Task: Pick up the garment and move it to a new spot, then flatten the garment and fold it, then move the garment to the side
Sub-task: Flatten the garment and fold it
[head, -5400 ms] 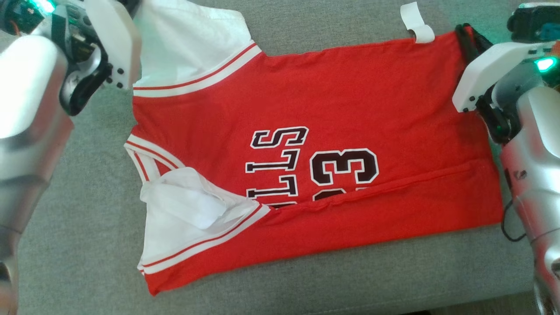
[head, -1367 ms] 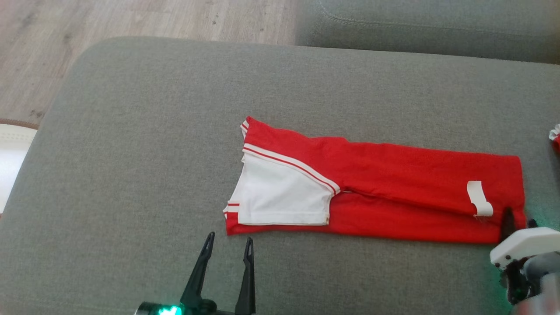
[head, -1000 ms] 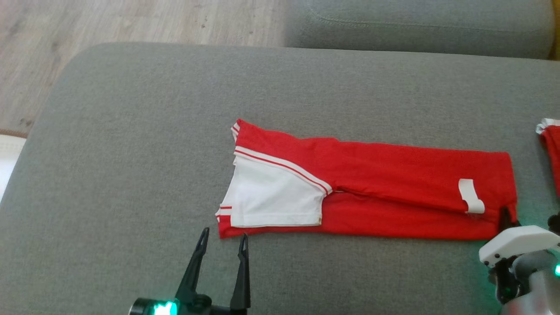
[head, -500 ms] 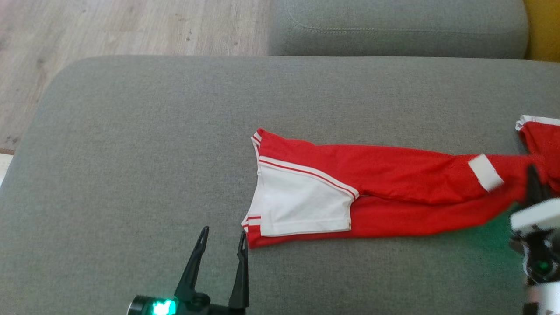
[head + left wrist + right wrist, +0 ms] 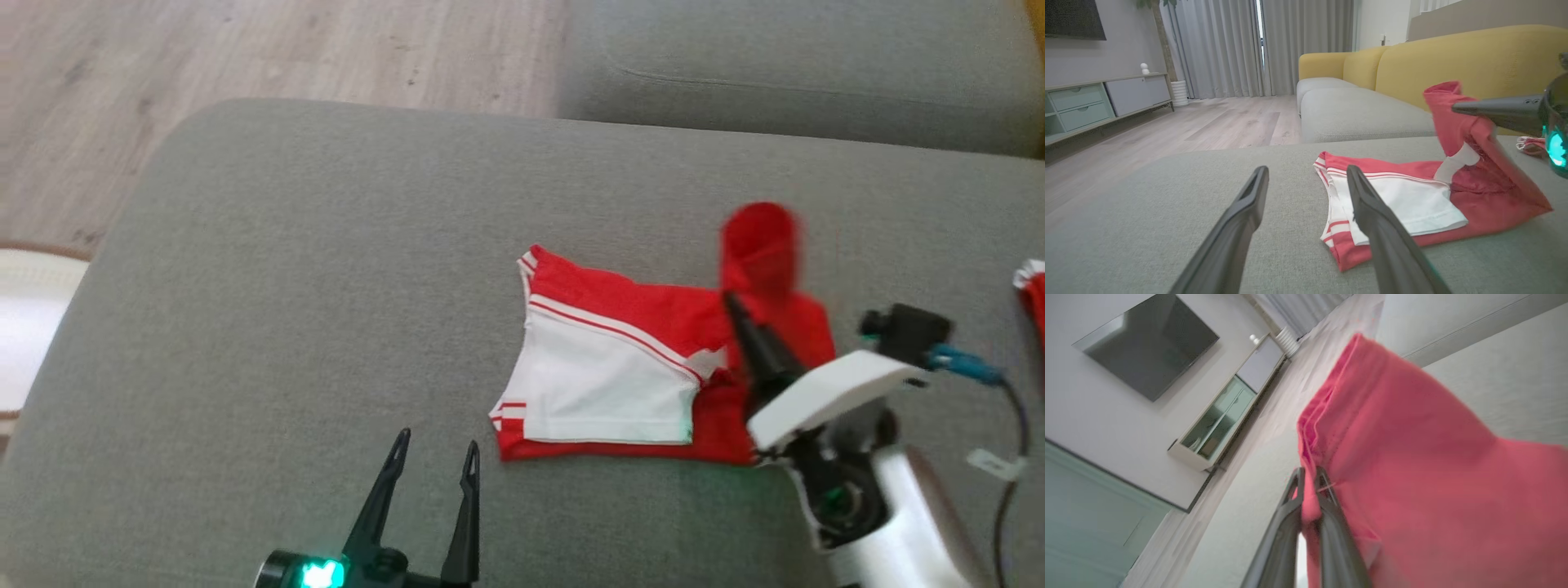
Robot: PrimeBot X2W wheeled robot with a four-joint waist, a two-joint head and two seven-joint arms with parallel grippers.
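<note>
Where right end effector (image 5: 1309,475) pinches it, garment (image 5: 641,304) end raised

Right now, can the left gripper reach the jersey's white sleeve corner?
Probably yes. The left gripper is open, just beside the white sleeve of the jersey, with bare sofa cushion between. The right gripper holds the far hem up, off to the side.

Right gripper (image 5: 1309,479) pinching red garment (image 5: 1412,465), blurred, perhaps a cabinet (image 5: 1224,408) behind

Soft daylight; motion-blurred red cloth (image 5: 759,245)
</note>
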